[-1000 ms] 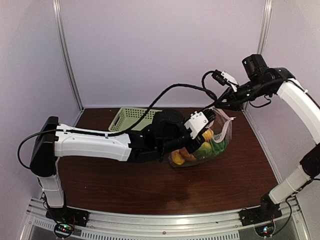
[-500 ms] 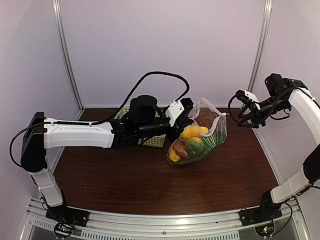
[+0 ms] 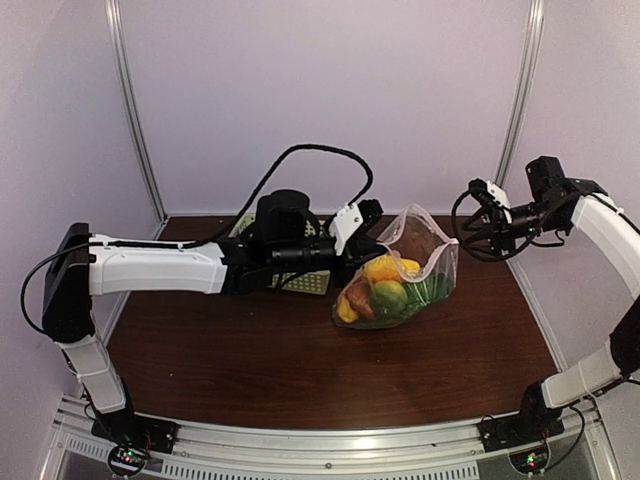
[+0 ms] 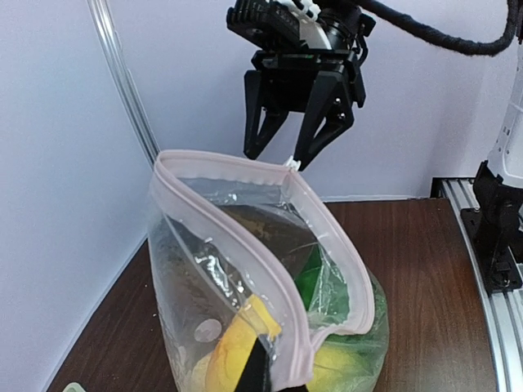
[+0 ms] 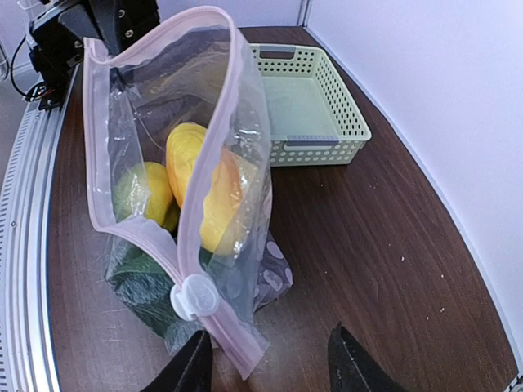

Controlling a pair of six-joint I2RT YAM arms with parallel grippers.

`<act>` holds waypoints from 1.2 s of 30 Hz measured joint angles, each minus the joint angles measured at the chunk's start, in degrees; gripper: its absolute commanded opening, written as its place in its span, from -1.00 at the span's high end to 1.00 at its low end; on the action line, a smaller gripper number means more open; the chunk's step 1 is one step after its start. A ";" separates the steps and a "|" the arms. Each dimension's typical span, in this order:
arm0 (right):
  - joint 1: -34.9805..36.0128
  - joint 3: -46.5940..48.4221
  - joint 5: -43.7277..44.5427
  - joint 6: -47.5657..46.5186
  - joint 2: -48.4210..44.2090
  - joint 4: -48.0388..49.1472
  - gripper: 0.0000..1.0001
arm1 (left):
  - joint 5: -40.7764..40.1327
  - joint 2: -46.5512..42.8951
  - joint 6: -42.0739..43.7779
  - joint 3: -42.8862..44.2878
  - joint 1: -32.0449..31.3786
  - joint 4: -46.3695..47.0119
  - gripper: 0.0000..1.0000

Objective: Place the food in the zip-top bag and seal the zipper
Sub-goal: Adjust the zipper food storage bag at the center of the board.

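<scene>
**Food bagged, zipper yet to be drawn**

On the dark wooden table (image 3: 250, 350), two robot arms face each other across the zip-top bag (image 3: 400, 290). The bag stands upright just right of centre with its mouth turned up. The left arm (image 3: 160, 272) lies stretched across the table, and the left gripper (image 3: 372, 222) is at the bag's left corner. Its fingertips are hidden against the plastic, so I cannot tell whether it pinches that corner or only rests beside it. The right gripper (image 4: 296, 140) hangs at the opposite corner, fingers spread wide and holding nothing.

Behind the left arm sits the pale green basket (image 5: 310, 106), with nothing showing inside it from the right wrist. The food (image 5: 200, 184), yellow and orange rounds with dark green lower down, sits inside the bag. I see no piece loose on the table, so the filling looks finished.

The sealing is all that appears to remain. The zipper (image 5: 91, 147) bows apart in a long open loop. Its white slider tab (image 5: 194, 296) sits at the end nearest the right gripper, just ahead of the spread fingers and untouched. Closing it would likely mean pinching that tab and drawing it along the mouth toward the left corner.
</scene>
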 measured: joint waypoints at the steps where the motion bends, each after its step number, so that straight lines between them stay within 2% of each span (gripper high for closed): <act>1: 0.52 0.00 -0.33 0.20 0.20 0.61 0.16 | 0.17 0.00 -0.15 0.00 0.22 0.00 1.00; 5: 2.38 0.00 -0.85 0.33 0.85 1.36 0.22 | 0.59 0.00 -0.83 0.00 1.14 0.44 1.00; 7: 2.58 0.00 -0.83 0.28 0.94 1.36 0.34 | 0.61 0.00 -1.16 0.00 1.44 0.63 1.00; 20: 4.13 -1.68 -0.37 2.45 0.87 4.26 0.53 | 1.53 0.00 -2.64 -0.02 2.71 1.14 1.00; 23: 4.61 -2.82 -0.33 4.11 0.83 6.16 0.73 | 1.81 0.00 -3.26 -0.24 3.02 1.73 1.00; 25: 4.74 -3.32 -0.35 5.53 0.81 7.54 0.96 | 2.03 0.00 -3.54 -0.44 3.17 2.01 1.00; 29: 4.98 -3.41 -0.31 8.15 0.63 8.96 1.00 | 2.14 0.00 -4.37 -0.66 3.52 2.32 1.00; 33: 5.01 2.29 2.75 6.19 0.52 3.21 1.00 | 2.84 -0.66 -5.49 -0.66 4.57 1.07 1.00; 36: 5.07 13.77 7.19 2.86 0.39 -3.65 1.00 | 4.59 -2.64 -7.19 -0.66 6.32 -0.83 1.00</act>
